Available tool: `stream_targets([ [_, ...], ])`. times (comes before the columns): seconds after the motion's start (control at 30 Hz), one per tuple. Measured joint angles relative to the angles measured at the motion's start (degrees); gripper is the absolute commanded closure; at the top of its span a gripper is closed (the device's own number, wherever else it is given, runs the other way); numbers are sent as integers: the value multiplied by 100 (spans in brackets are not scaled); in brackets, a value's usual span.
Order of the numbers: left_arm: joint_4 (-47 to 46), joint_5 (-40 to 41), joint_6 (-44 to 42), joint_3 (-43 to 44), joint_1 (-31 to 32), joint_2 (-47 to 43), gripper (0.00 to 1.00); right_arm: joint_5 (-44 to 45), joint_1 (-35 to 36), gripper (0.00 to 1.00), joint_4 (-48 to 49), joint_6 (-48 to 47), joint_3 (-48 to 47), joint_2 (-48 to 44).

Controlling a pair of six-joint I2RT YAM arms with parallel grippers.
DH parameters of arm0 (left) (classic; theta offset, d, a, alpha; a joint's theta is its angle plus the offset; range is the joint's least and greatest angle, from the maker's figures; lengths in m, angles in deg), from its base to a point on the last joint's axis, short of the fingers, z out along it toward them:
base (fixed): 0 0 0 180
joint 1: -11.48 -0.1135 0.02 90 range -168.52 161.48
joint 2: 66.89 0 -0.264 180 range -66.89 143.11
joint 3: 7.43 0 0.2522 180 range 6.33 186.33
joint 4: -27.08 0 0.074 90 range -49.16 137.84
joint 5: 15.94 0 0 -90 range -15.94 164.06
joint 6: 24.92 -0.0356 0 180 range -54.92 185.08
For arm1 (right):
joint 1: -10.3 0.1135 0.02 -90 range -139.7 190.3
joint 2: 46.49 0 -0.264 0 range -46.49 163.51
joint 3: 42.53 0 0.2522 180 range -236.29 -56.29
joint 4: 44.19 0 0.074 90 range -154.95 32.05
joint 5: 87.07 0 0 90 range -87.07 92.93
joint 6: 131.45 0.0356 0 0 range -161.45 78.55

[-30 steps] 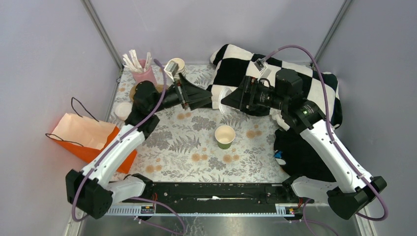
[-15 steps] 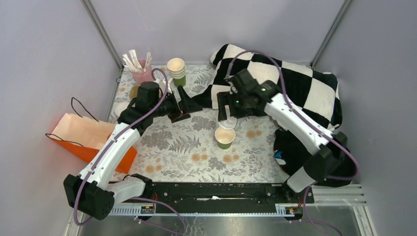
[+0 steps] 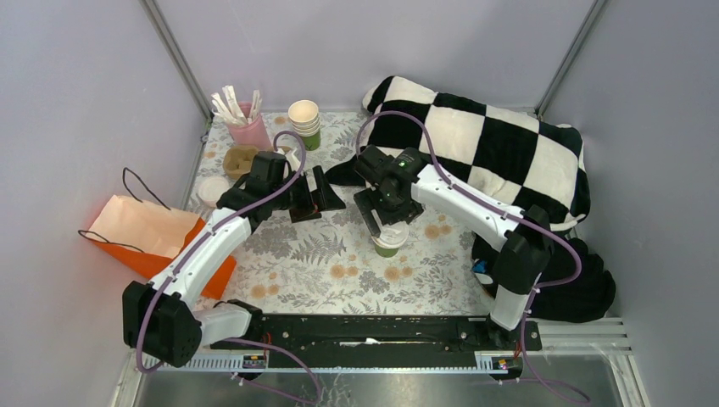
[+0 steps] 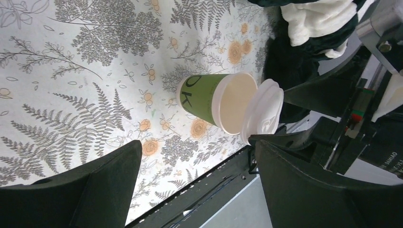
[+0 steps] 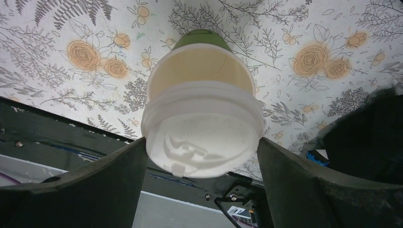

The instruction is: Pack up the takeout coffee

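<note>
Capping comes before packing: the right gripper (image 5: 201, 145) pinches a domed white plastic lid (image 5: 204, 128) by its rim and holds it tilted, partly over the mouth of the green paper cup (image 4: 199, 95). The smooth-walled, cream-lined cup stands upright on the fern-print tablecloth (image 3: 314, 254), just in front of the left end of the black-and-white checked fleece blanket (image 3: 509, 144). The left gripper (image 4: 197, 145), fingers spread and empty, hangs farther left of the blanket.

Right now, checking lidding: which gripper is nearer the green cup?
Right. The right gripper holds the white lid over the green cup; the left gripper is open, apart beside it.
</note>
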Motion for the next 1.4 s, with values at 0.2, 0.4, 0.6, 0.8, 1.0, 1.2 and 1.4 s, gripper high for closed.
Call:
stream_targets([
  [0.2, 4, 22, -177, -72, -55, 11, 7, 125, 98, 7, -20, 2, -15, 98],
  [0.4, 79, 20, -310, -72, -118, 11, 7, 295, 98, 6, -24, 2, -151, 291],
  [0.6, 127, -31, -389, -72, -170, 33, 6, 343, 98, 4, 162, 39, -129, 199],
  [0.8, -162, -501, -184, -149, -103, 219, 7, -111, -63, 9, 505, 229, 164, -463],
  [1.0, -503, -577, 146, 17, 837, 927, 10, -1281, -1508, 8, 1329, 673, 1759, -1910],
  [1.2, -597, -557, 219, 520, 1241, 1646, 17, -2970, -2931, 11, 2568, 1158, 3620, -2924],
  [1.4, -820, -660, 293, 793, 1250, 1937, 12, -4059, -3040, 11, 3344, 1390, 4542, -2935],
])
